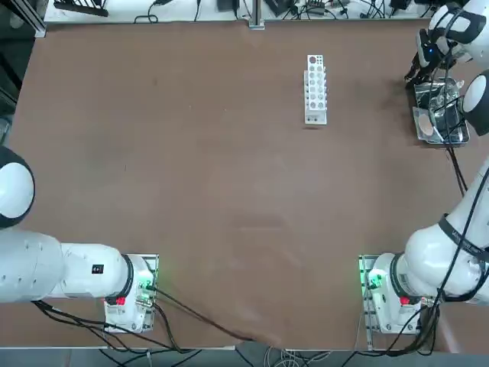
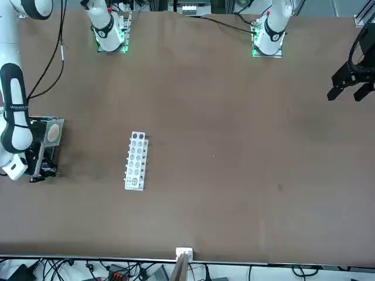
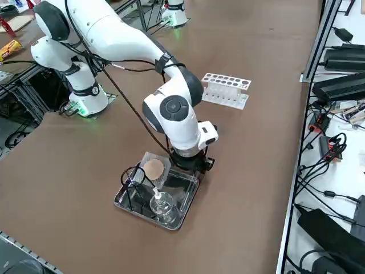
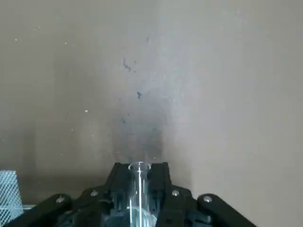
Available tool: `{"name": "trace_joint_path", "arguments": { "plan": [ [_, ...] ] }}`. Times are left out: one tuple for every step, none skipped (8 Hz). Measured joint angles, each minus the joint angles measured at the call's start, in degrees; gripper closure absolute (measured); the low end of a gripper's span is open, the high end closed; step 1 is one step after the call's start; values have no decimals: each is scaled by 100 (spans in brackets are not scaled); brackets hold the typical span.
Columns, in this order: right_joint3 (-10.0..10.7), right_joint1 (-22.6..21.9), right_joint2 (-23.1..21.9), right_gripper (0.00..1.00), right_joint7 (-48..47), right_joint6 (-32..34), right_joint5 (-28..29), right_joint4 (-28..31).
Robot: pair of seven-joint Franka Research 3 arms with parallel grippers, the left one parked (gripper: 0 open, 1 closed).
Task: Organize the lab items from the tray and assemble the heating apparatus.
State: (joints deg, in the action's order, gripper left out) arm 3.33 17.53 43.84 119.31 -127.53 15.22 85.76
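Clear glass tube [image 4: 139, 189] between jaws, brown tabletop [image 4: 151, 71] beyond.

Robotics lab: test-tube rack [image 1: 315, 89], cables [image 3: 331, 142].

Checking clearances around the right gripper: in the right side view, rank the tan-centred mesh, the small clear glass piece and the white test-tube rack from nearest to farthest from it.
From the right gripper, at the tray's far end:
1. Mesh, beside it.
2. Glass piece, at the tray's near end.
3. Rack, up the table.
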Motion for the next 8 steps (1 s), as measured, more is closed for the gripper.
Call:
{"name": "trace_joint_path", "arguments": {
  "plan": [
    [-10,-3,-3,78,1,1,0,-36],
    [-11,-3,-26,78,1,22,0,-73],
    [-12,-3,-85,78,7,74,0,-101],
    [-21,-7,-183,78,27,141,0,-128],
    [-40,-14,-334,78,28,255,6,-161],
    [-65,-27,-522,78,-16,408,48,-181],
    [-102,-46,-728,78,-101,615,135,-187],
    [-166,-71,-894,78,-176,836,280,-221]
  ]
}}
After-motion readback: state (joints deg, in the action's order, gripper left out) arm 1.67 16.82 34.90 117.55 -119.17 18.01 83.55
